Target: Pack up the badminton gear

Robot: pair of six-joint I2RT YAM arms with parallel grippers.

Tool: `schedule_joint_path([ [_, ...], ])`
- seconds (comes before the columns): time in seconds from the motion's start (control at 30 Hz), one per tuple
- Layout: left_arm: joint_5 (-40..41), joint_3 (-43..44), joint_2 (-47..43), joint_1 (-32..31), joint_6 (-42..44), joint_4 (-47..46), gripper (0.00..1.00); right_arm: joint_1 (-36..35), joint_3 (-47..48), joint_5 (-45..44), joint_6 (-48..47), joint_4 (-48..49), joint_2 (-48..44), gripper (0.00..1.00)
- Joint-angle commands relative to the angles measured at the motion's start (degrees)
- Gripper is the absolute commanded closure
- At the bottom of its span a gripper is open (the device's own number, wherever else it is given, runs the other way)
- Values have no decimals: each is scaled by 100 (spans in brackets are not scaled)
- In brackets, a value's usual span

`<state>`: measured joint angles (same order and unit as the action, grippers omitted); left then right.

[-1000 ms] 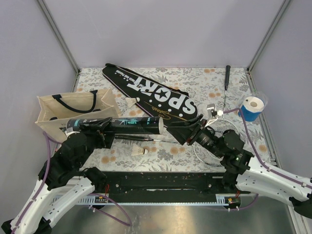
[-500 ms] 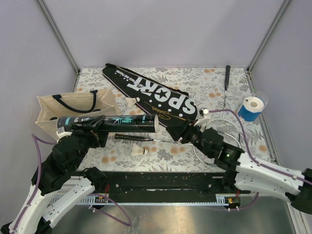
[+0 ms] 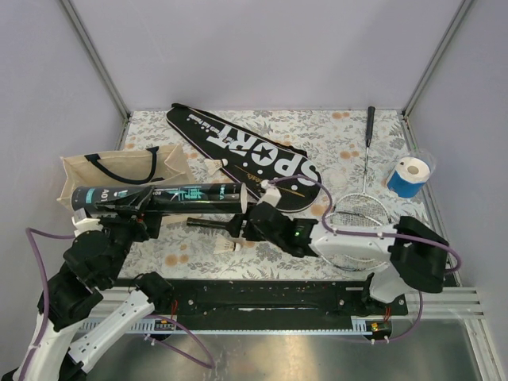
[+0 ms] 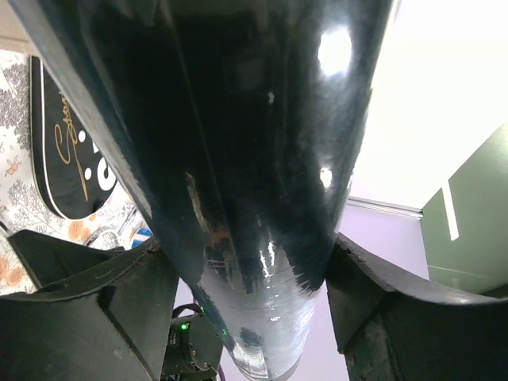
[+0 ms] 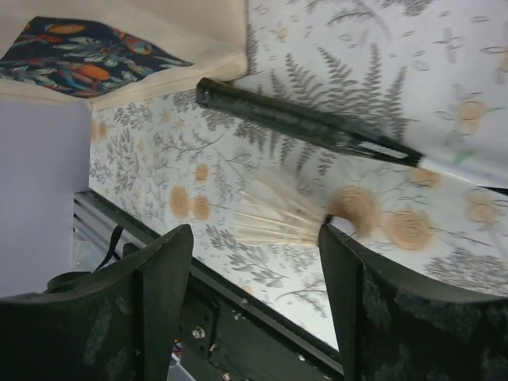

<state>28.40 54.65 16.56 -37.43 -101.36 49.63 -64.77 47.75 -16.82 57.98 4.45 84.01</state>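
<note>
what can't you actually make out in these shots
Left wrist view: the long black tube with teal print fills the frame, hiding most of the table.
Right wrist view: the white feather shuttlecock is blurred; contact with the right gripper is unclear.
Top view: the tube crosses the beige tote bag, hiding part of its opening; the right arm covers part of the thin silver-framed racket's head.

Beige tote bag (image 3: 79,173) far left; blue-white roll (image 3: 410,176) far right.

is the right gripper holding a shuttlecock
No, the shuttlecock lies on the table below the open right gripper.
</note>
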Motion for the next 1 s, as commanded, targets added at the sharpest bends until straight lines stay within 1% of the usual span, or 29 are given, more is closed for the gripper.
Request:
schedule_joint_path([
  [0.0,472,326,-144,-10,257,-498,77,-325,1015,-268,231,-408,773,26],
  [0.03,508,344,-161,-1,301,-480,77,-369,1200,-321,240,-758,914,26],
  [0.1,578,397,-197,-1,354,-471,77,-457,1552,-611,302,-1094,1187,25],
  [0.27,684,572,-285,-10,450,-436,77,-519,1755,-603,434,-1095,1609,25],
  [0.43,763,661,-346,-10,503,-375,77,-659,2185,-726,206,-1411,1882,25],
  [0.63,754,590,-408,-10,424,-305,77,-861,2941,-1183,-76,-2368,2295,25],
  [0.8,711,555,-425,-10,363,-278,77,-993,3784,-1596,-444,-3343,2761,26],
  [0.87,710,555,-425,-1,354,-269,77,-1037,3952,-1675,-515,-3555,2867,26],
  [0.97,693,546,-425,-10,310,-278,77,-1072,4041,-1684,-568,-3617,2954,27],
])
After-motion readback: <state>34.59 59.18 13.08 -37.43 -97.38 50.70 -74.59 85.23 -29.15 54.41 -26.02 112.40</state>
